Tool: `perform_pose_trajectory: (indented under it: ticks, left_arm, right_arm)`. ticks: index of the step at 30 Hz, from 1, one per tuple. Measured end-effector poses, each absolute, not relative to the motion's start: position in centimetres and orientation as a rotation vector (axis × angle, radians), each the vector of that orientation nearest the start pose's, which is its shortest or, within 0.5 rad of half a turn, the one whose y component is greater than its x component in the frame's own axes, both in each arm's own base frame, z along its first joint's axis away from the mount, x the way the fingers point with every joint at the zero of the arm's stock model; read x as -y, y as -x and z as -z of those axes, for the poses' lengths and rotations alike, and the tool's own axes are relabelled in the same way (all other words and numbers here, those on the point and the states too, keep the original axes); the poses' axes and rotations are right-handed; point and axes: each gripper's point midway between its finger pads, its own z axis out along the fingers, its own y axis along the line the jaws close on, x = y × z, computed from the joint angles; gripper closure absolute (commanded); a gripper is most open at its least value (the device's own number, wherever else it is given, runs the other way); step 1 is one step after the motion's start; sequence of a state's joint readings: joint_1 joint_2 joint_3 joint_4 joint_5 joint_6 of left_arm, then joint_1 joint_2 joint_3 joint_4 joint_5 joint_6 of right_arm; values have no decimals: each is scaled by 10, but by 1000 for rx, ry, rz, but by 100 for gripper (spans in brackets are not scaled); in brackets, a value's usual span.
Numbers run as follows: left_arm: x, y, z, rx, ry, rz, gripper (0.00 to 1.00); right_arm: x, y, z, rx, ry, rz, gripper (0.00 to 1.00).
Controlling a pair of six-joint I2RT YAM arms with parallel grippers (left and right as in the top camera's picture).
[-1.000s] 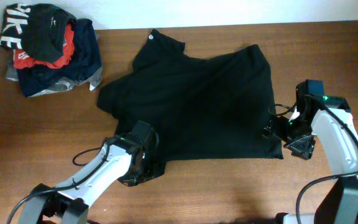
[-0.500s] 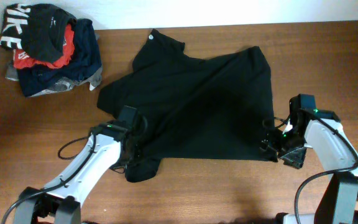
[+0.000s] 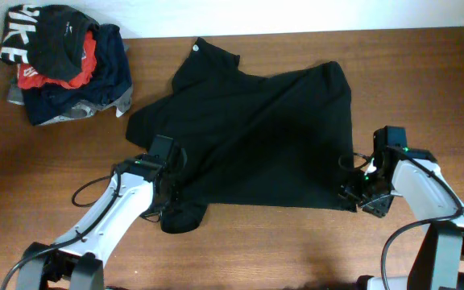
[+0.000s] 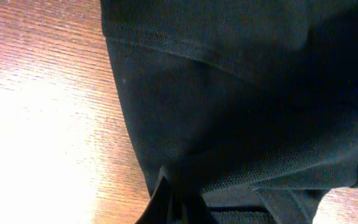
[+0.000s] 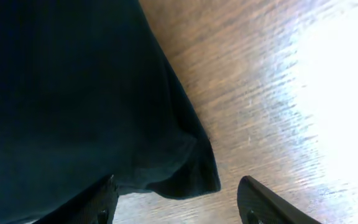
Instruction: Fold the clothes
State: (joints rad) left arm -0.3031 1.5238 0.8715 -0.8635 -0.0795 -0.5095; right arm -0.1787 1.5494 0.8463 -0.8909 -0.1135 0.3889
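- The black T-shirt (image 3: 256, 137) lies spread, not flat, across the middle of the wooden surface (image 3: 425, 80), with its collar and small white neck label toward the far edge.
- Its right side edge runs roughly straight from back to front. The front hem runs left from there and ends in a bunched lump at the near left corner.
- One sleeve sticks out on the left, pointing toward a heap of other garments (image 3: 67, 68) in the far left corner. The two are near each other but apart.
- The left pincer (image 3: 170, 201) sits at the bunched near-left corner, closed on the T-shirt. Its wrist view shows the cloth drawn to a tight point between the fingers, with a stitched hem line crossing above and bare wood to the left.
- The right pincer (image 3: 359, 192) is at the near right corner with its jaws apart. Its wrist view shows the rounded corner of the cloth lying between the two fingers (image 5: 260, 199), with one finger at the fabric's edge and the other clear of it on bare wood.
- Open wood lies to the right of the shirt, from the far edge to the front.
- A bare strip runs along the front, below the hem and between the two arms.
- More bare wood lies to the left, in front of the heap and beside the left arm.
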Motion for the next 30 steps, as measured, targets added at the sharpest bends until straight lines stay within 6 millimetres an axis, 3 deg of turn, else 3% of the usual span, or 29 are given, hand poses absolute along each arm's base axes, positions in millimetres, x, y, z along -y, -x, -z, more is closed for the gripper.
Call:
perform_pose_trajectory:
  ticks: [10, 20, 25, 30]
  left_arm:
    - [63, -247, -31, -3032, 318, -72, 99]
    - [63, -247, -31, -3032, 318, -72, 99]
    - [63, -247, -31, -3031, 318, -75, 99]
    - [62, -248, -31, -3030, 318, -77, 99]
  right_arm:
    - [19, -219, 2, -3057, -898, -178, 34]
    - [23, -241, 1, -2961, -868, -191, 40]
    - [23, -245, 1, -2945, -860, -197, 48]
    - [20, -242, 1, -2954, -868, -221, 67]
